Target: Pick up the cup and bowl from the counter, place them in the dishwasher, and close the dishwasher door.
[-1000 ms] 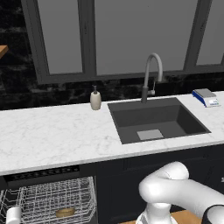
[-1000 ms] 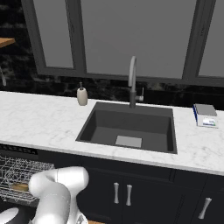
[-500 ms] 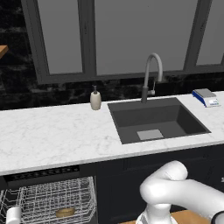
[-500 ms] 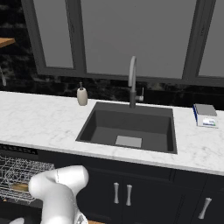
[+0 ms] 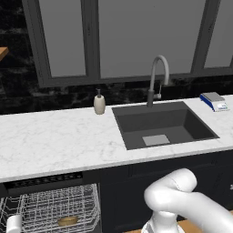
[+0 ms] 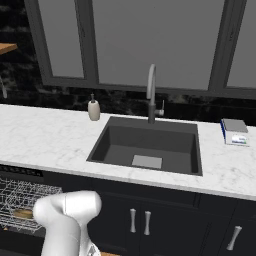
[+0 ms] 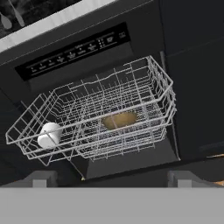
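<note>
The dishwasher stands open under the counter, with its white wire rack pulled out. In the rack, the white cup lies on its side at the left and the tan bowl rests near the middle. Both also show low in the left base view, the cup beside the bowl. The dishwasher door hangs down beneath the rack. My gripper is open and holds nothing, in front of and below the rack, clear of it.
A dark sink with a grey faucet is set into the counter. A beige soap dispenser stands left of it and a small blue-white scale at the far right. Dark cabinet fronts flank the dishwasher.
My arm's elbow has shifted slightly. The cup, the bowl and the rack have stayed where they were.
</note>
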